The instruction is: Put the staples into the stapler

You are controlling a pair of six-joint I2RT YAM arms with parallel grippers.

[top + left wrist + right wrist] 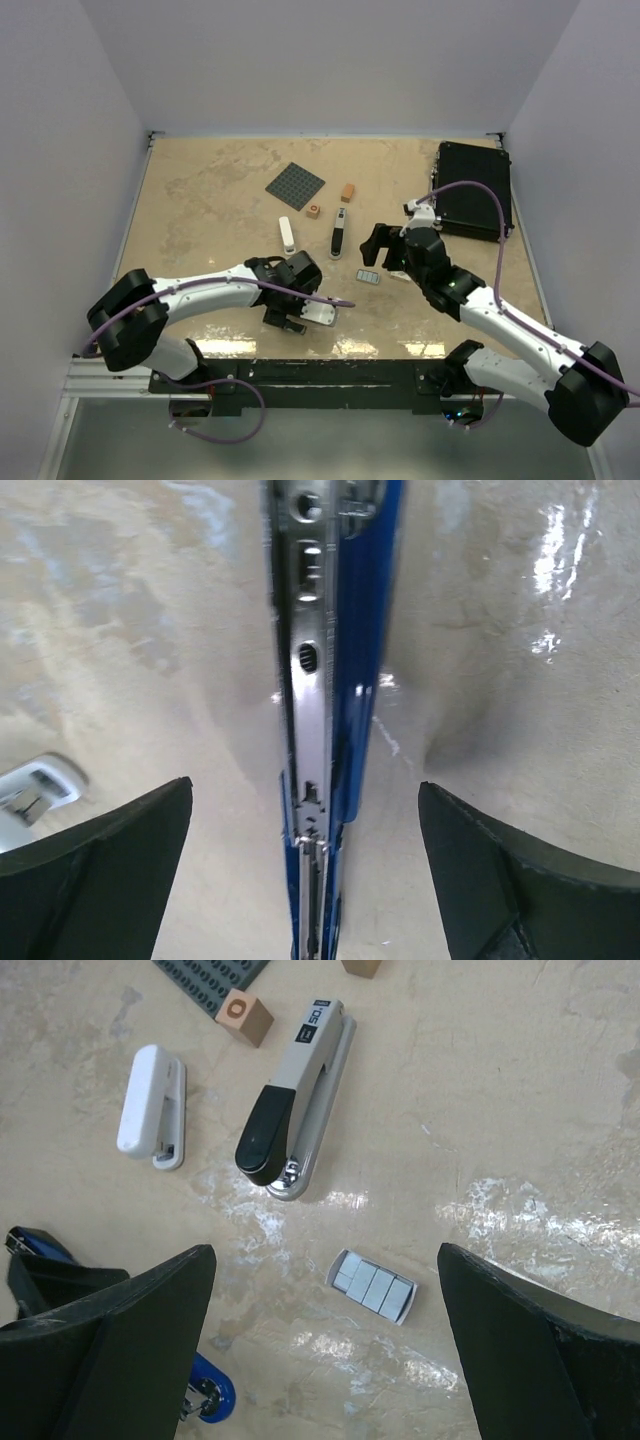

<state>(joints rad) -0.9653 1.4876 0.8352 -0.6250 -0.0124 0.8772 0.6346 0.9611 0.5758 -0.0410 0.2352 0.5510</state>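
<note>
A blue stapler (345, 680) with its metal channel showing runs lengthwise between the fingers of my left gripper (303, 783). The jaws stand wide apart on either side of it and do not touch it. In the top view that gripper (288, 312) hides most of the stapler. The staples (371, 1286) are grey strips in a small open tray, and they lie flat on the table (200, 200) below and between the open fingers of my right gripper (325, 1250). From above, the tray (368, 277) sits just left of the right gripper (378, 245), which holds nothing.
A grey and black stapler (339, 233) and a small white stapler (287, 234) lie beyond the tray. Two orange blocks (314, 211) (348, 192) and a grey studded plate (295, 186) sit farther back. A black box (473, 190) stands at the back right. A pale piece (322, 313) lies beside the right gripper.
</note>
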